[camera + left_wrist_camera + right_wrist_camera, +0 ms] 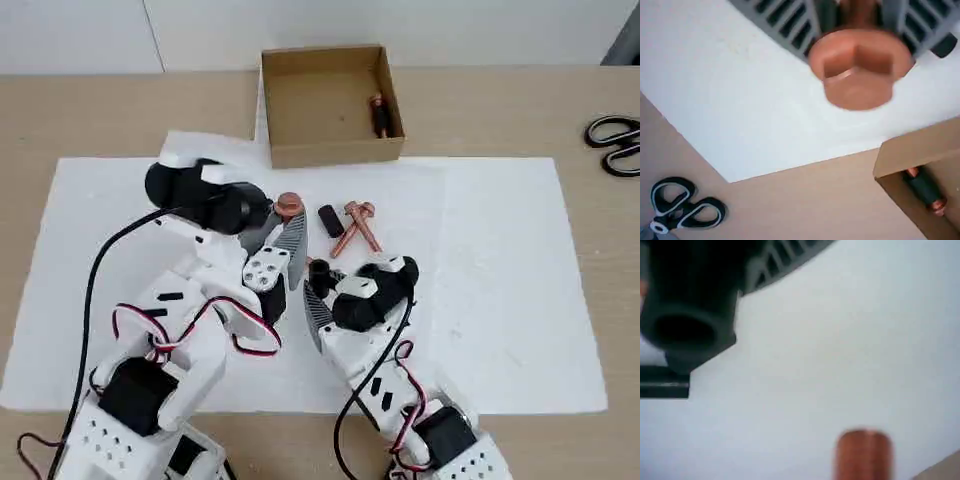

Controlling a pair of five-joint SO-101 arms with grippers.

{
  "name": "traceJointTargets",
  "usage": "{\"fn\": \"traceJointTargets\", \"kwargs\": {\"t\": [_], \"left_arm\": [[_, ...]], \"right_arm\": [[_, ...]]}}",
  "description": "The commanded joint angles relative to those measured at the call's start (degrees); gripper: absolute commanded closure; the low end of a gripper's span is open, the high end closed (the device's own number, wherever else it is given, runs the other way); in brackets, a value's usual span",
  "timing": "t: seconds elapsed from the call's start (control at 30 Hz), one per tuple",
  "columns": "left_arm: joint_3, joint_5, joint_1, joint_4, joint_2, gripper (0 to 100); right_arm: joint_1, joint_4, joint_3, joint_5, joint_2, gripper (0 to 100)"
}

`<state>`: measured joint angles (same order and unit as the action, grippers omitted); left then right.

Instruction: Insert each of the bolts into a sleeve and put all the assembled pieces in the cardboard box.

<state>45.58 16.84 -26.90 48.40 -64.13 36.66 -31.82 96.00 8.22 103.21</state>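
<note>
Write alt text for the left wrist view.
A copper hex-head bolt is clamped in the left gripper over a white sheet. Beyond it, a corner of the cardboard box holds one bolt already in a black sleeve, and black-handled scissors lie on the tan table.

Bright even light, soft faint shadows

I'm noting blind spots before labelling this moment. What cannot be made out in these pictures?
Held bolt: left wrist view, its own head hides the shank; high view, the left end effector covers it.
Held sleeve: high view, the right end effector covers most of it.
Copper piece: right wrist view, blurred and cut by the edge; which bolt, unclear.
Scissors: high view, cut off by the edge.
</note>
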Motion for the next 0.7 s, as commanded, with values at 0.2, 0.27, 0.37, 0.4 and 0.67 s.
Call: {"fn": "traceJointTargets", "kwargs": {"t": [0.2, 0.27, 0.37, 0.4, 0.67], "left_arm": [[7.8, 0.1, 0.0, -12.8, -0.9, 99], [9.7, 1.4, 0.0, -14.7, -1.1, 99], [10.2, 2.7, 0.0, -15.2, -1.1, 99], [10.3, 2.9, 0.0, -15.2, -1.1, 99], [10.2, 5.0, 0.0, -15.4, -1.1, 99]], "right_arm": [[0.3, 1.5, 0.4, 0.0, 0.7, 99.5], [0.3, 1.5, 0.4, 0.0, 0.7, 99.5], [0.3, 1.4, 0.4, 0.0, 0.7, 99.5], [0.3, 1.4, 0.4, 0.0, 0.7, 99.5], [1.5, 1.4, 0.4, 0.0, 0.7, 99.5]]}}
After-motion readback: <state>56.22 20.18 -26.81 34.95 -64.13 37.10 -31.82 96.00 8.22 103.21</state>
